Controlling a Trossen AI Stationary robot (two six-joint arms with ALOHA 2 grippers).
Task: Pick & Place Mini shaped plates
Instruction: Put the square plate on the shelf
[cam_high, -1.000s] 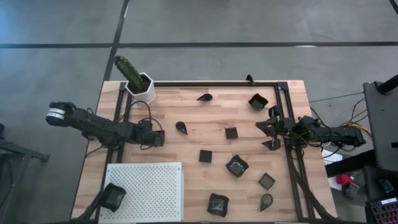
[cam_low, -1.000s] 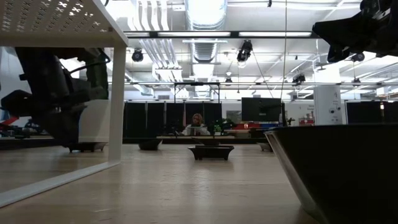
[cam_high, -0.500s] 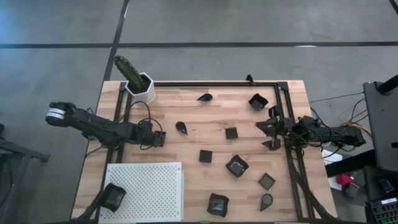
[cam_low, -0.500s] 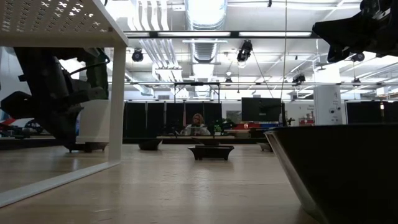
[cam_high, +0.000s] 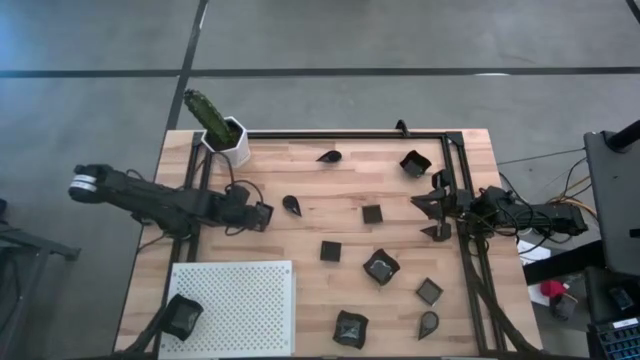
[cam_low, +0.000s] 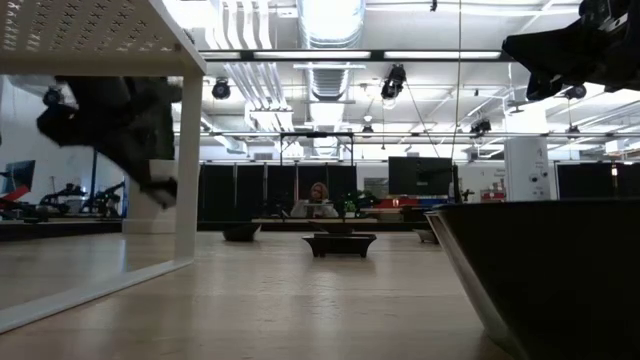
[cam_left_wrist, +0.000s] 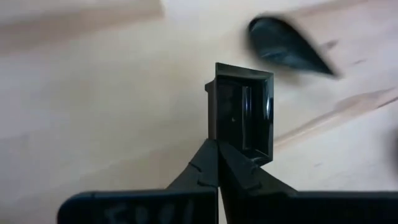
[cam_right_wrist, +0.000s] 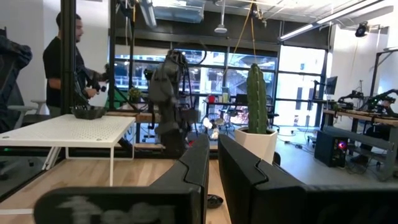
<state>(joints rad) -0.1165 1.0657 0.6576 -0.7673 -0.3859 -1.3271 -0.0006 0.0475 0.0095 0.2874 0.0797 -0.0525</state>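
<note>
My left gripper (cam_high: 258, 215) hangs above the table's left middle, shut on a small black square mini plate (cam_left_wrist: 241, 112). Just beyond it a teardrop plate (cam_high: 292, 205) lies flat on the wood and also shows in the left wrist view (cam_left_wrist: 283, 43). Several more dark mini plates lie on their bases across the table's right half, among them a square one (cam_high: 372, 213) and a wavy one (cam_high: 381, 266). Another wavy plate (cam_high: 181, 315) sits on the white perforated board (cam_high: 240, 300). My right gripper (cam_high: 437, 215) waits at the right edge, level, its fingers close together. My left gripper pinches one side wall of the square plate (cam_left_wrist: 213, 127), near a corner, between its two fingers. The fingers (cam_left_wrist: 205, 165) slant down from the table's left side. The plate is lifted clear of the table and tipped, its hollow turned toward the wrist camera.
A white hexagonal pot with a green cactus (cam_high: 225, 138) stands at the far left corner. A black frame (cam_high: 455, 180) runs along the far and right edges. In the low view one plate (cam_low: 540, 270) stands close in front, and the board stands raised on legs (cam_low: 188, 170).
My left gripper has shut on the square plate and then risen, moving slightly toward the teardrop plate. The plate has come up off the table with it and now hangs tipped. My right arm has kept still.
</note>
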